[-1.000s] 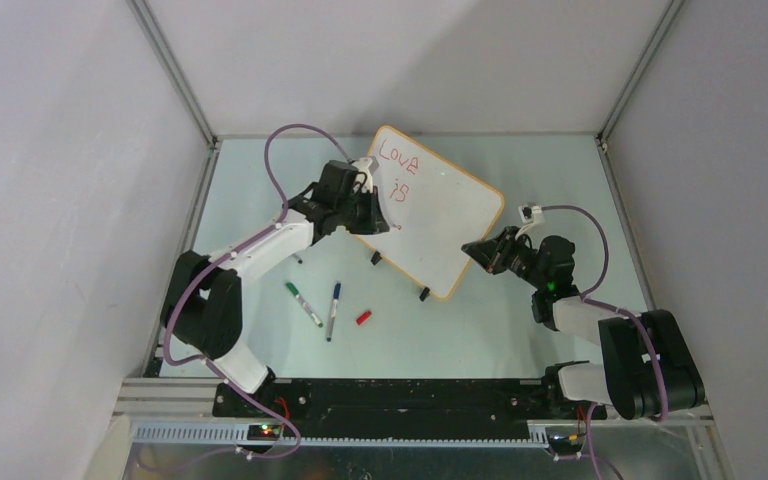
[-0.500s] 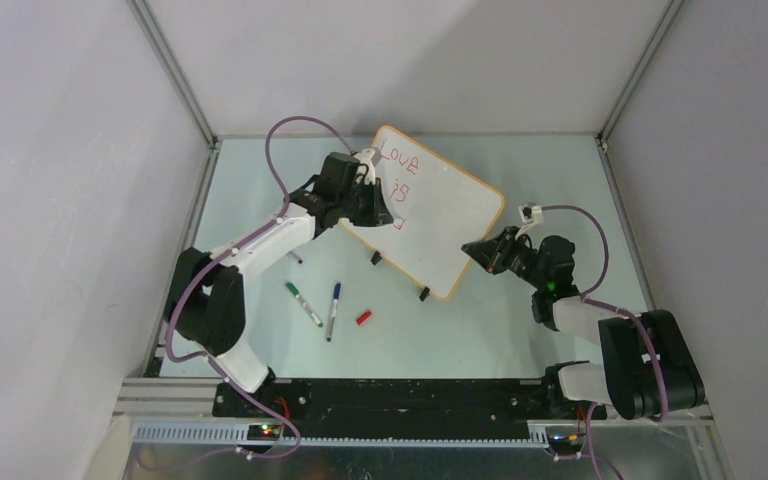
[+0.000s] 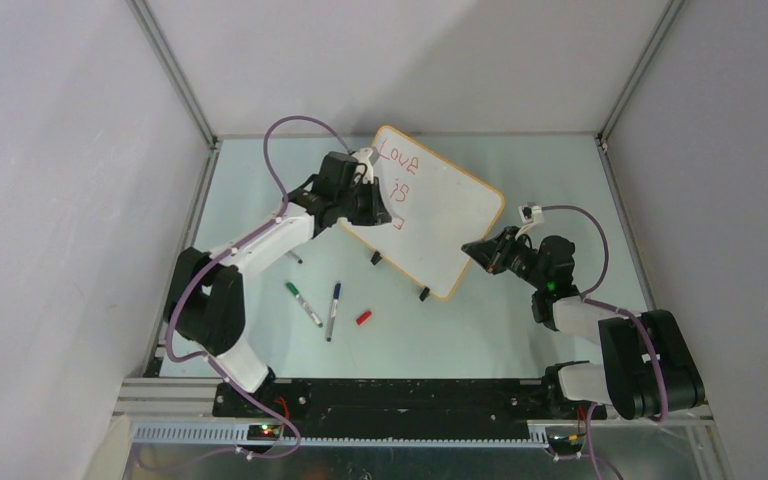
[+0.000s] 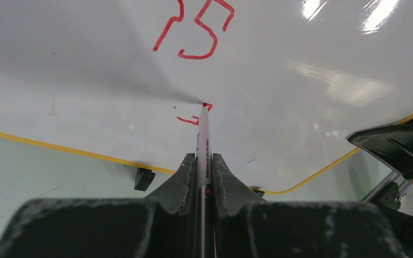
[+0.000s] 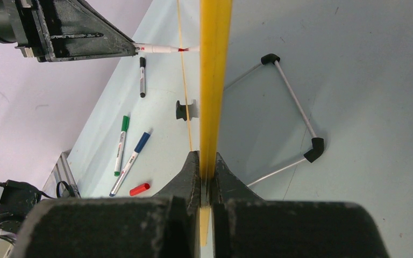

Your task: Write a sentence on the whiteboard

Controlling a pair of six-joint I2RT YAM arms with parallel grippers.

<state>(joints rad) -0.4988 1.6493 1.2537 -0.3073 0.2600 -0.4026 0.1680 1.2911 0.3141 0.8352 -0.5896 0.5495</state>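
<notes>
The whiteboard (image 3: 450, 215) stands tilted on its black clip feet (image 3: 424, 294). The sentence in red reads "Love" (image 3: 398, 157) and "is" (image 3: 398, 188), and a short fresh stroke (image 4: 190, 119) lies below them. My left gripper (image 3: 384, 213) is shut on a white red-ink marker (image 4: 203, 142), whose tip touches the whiteboard (image 4: 312, 102) at the end of that stroke. In the left wrist view the left gripper (image 4: 203, 159) clamps the barrel. My right gripper (image 3: 476, 250) is shut on the board's right edge. In the right wrist view the right gripper (image 5: 207, 157) pinches the yellow frame (image 5: 215, 75).
A green marker (image 3: 303, 304), a blue marker (image 3: 333, 310) and a red cap (image 3: 363, 317) lie on the table in front of the board. A black marker (image 5: 142, 76) lies under the left arm. The board's wire stand (image 5: 296, 102) rests behind it.
My left gripper has shifted slightly up and left along the board with the marker, leaving a short red stroke under "is". The right arm and the board have not moved.
</notes>
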